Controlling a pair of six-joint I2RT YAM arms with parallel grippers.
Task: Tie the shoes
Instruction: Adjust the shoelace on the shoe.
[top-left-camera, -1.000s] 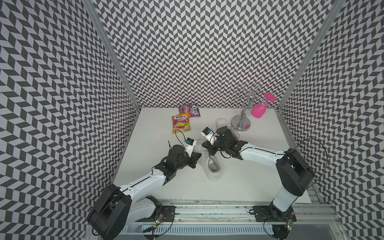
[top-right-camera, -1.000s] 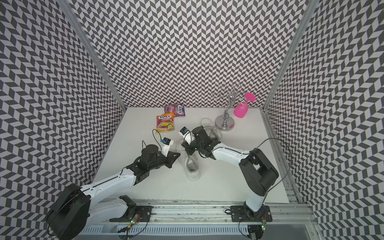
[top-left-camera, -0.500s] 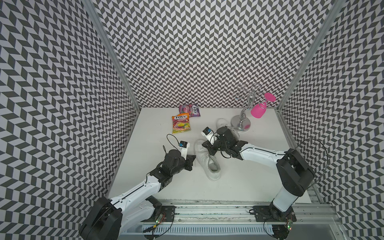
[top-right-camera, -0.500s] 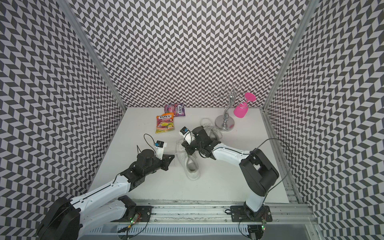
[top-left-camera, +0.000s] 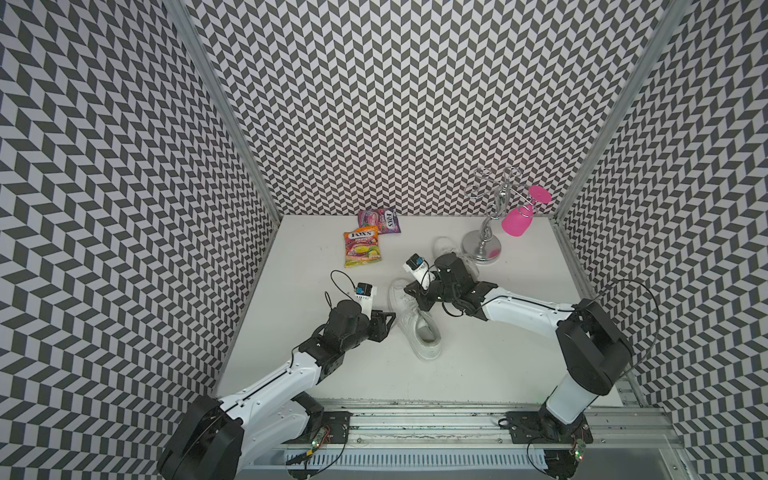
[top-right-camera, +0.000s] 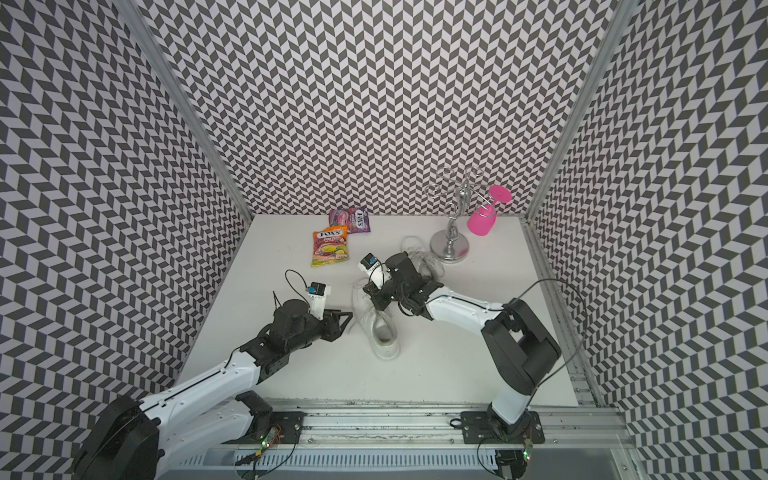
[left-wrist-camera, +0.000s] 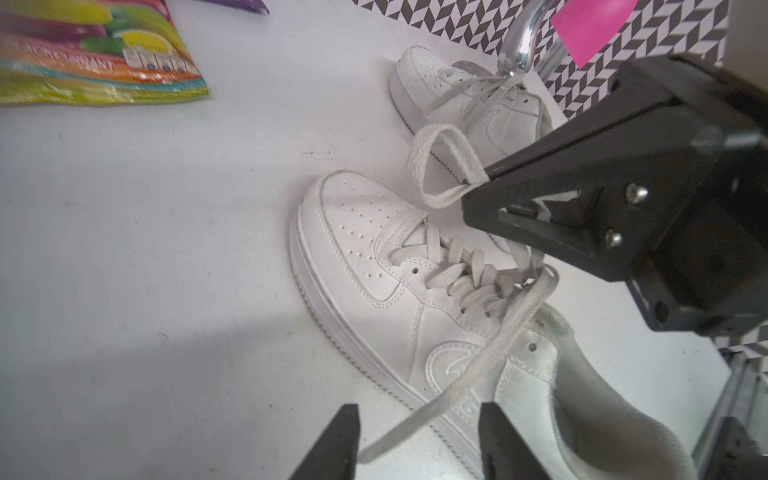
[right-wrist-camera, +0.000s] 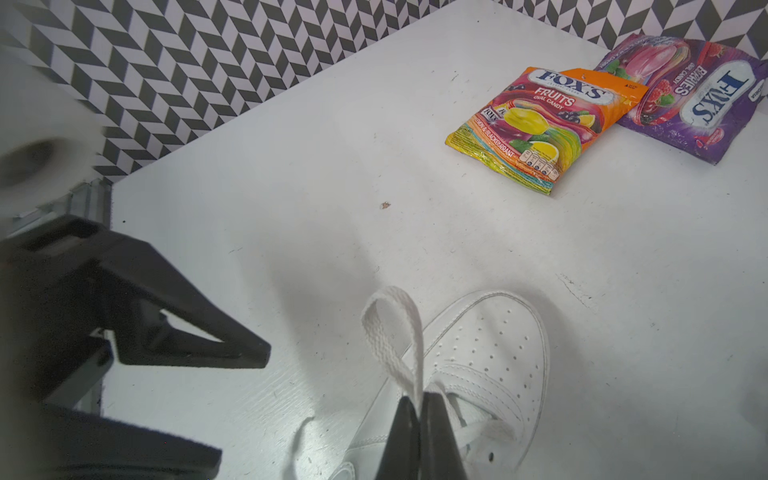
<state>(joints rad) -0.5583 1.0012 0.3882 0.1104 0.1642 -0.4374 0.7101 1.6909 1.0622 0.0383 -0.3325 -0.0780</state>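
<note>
Two white shoes lie on the table in both top views: the near shoe (top-left-camera: 417, 328) (top-right-camera: 378, 332) and the far shoe (top-left-camera: 444, 246) behind my right arm. My right gripper (right-wrist-camera: 419, 405) (top-left-camera: 419, 302) is shut on a lace loop (right-wrist-camera: 392, 332) (left-wrist-camera: 432, 166) above the near shoe's tongue. My left gripper (left-wrist-camera: 417, 411) (top-left-camera: 388, 325) is open just left of the shoe's side. The other lace's free end (left-wrist-camera: 453, 395) runs slack from the eyelets down between the left fingers, and neither finger pinches it.
An orange candy bag (top-left-camera: 361, 248) and a purple candy bag (top-left-camera: 380, 220) lie at the back centre. A chrome glass rack (top-left-camera: 482, 249) holding a pink glass (top-left-camera: 517, 221) stands right behind the far shoe. Patterned walls close three sides.
My left gripper, shut a second ago, now stands open and the lace end lies loose between its fingers. The left arm drew slightly back toward the near side. The right arm held still.
</note>
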